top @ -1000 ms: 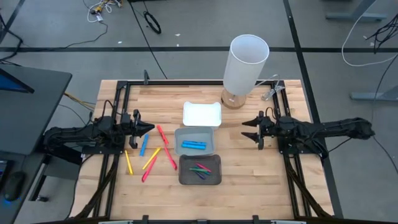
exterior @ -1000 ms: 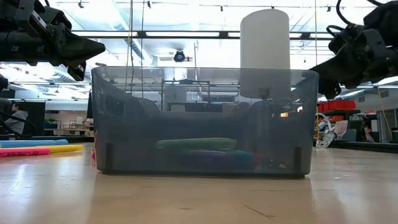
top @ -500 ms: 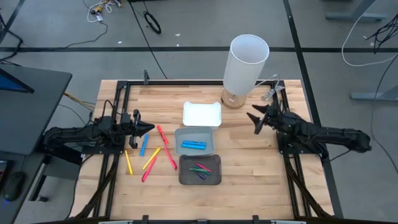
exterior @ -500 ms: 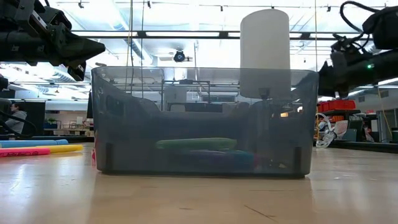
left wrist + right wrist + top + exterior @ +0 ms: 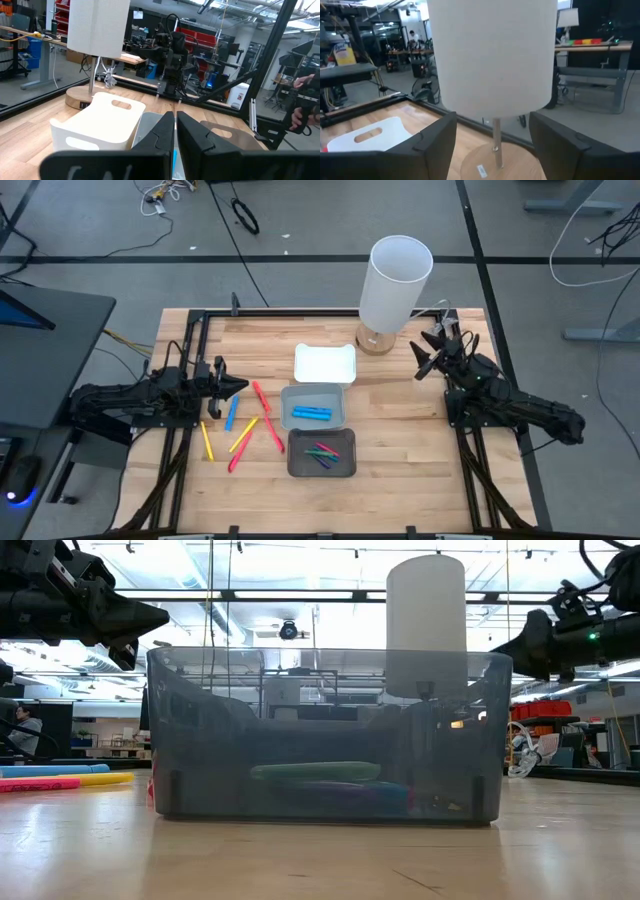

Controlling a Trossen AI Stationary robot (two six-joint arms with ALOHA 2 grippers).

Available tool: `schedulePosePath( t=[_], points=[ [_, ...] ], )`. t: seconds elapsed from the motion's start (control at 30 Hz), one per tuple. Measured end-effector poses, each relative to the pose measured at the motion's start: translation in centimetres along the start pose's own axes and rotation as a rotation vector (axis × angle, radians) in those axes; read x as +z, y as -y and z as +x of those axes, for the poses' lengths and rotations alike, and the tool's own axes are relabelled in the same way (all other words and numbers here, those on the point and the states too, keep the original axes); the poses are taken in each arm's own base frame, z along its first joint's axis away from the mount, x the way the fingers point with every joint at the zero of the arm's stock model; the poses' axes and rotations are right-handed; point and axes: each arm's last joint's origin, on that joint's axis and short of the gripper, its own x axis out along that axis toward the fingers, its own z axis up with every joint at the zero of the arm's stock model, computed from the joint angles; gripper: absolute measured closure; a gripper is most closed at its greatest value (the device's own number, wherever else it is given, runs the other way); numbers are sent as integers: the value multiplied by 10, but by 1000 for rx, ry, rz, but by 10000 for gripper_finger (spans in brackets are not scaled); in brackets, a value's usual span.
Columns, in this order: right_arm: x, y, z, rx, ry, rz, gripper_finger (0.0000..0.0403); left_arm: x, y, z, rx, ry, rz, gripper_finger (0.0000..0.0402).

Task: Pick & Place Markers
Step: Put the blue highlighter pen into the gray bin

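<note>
Several markers lie loose on the wood at the left: red [image 5: 258,395], blue [image 5: 232,413], yellow [image 5: 207,440], orange [image 5: 243,435]. Two more blue markers lie in the light grey tray [image 5: 290,405]. Green and purple ones [image 5: 322,453] lie in the dark tray [image 5: 345,470], which fills the low view [image 5: 330,690]. My left gripper [image 5: 240,387] [image 5: 175,130] hovers shut above the loose markers' far end. My right gripper [image 5: 422,355] [image 5: 492,120] stands open and bare at the right, pointing at the lamp's base.
A white-shaded lamp [image 5: 400,280] stands on a round wooden base [image 5: 375,340] at the far middle. A white tray [image 5: 325,363] sits just before it. Black frame rails [image 5: 190,330] run along the table's edges. Bare wood lies right of the trays.
My right gripper has swung from facing the trays toward the table's far edge, turning about until it points at the lamp; it stays open and bare. My left gripper and the markers have kept still.
</note>
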Motion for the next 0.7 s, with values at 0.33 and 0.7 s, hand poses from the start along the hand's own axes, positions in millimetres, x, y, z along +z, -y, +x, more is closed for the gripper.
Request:
schedulePosePath(
  t=[0.33, 0.7],
  points=[
    [3, 1, -2, -5, 30, -33, 152, 0, 0, 0, 0, 0, 0, 378],
    [2, 1, -1, -5, 24, -36, 152, 0, 0, 0, 1, 0, 0, 378]
  ],
)
